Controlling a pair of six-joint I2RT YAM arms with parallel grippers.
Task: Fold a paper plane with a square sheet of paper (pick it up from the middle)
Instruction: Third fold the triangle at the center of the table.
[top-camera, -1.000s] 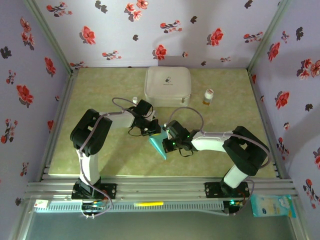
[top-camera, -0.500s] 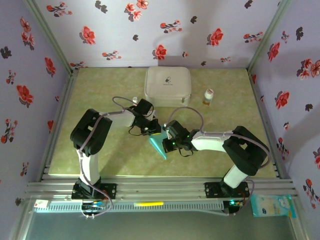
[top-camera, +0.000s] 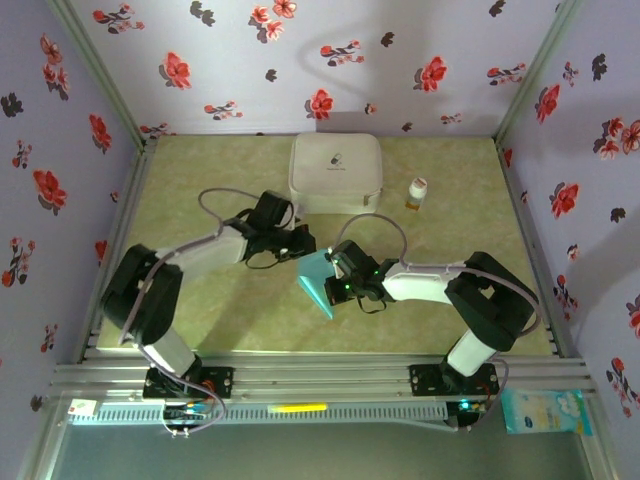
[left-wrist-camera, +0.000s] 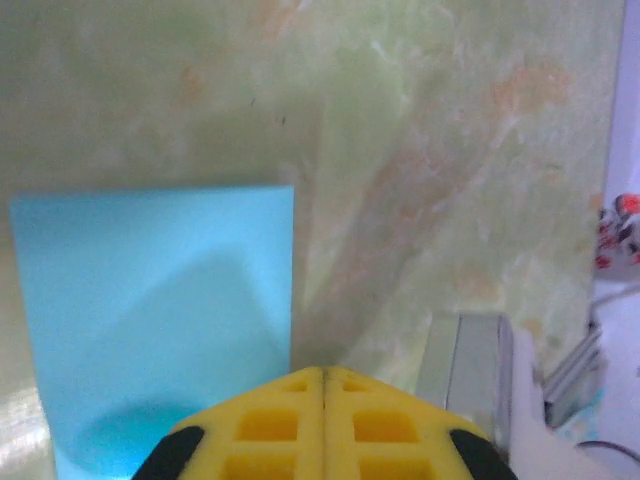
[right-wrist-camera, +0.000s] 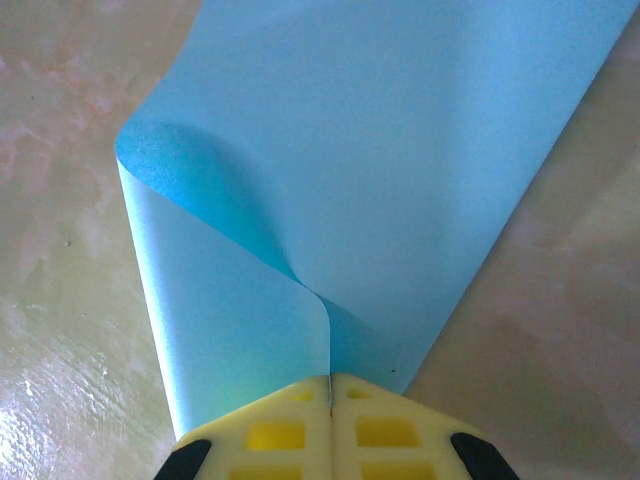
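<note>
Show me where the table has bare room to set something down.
Free: the far-left corner of the table beside the white case; the right side between the bottle and the right arm; the near strip in front of the blue paper. Crowded: centre, around the left gripper and right gripper.

We saw a smooth, matt sheet of paper, moulded yellow plastic on the right pincer, and a glossy, marbled tabletop.
</note>
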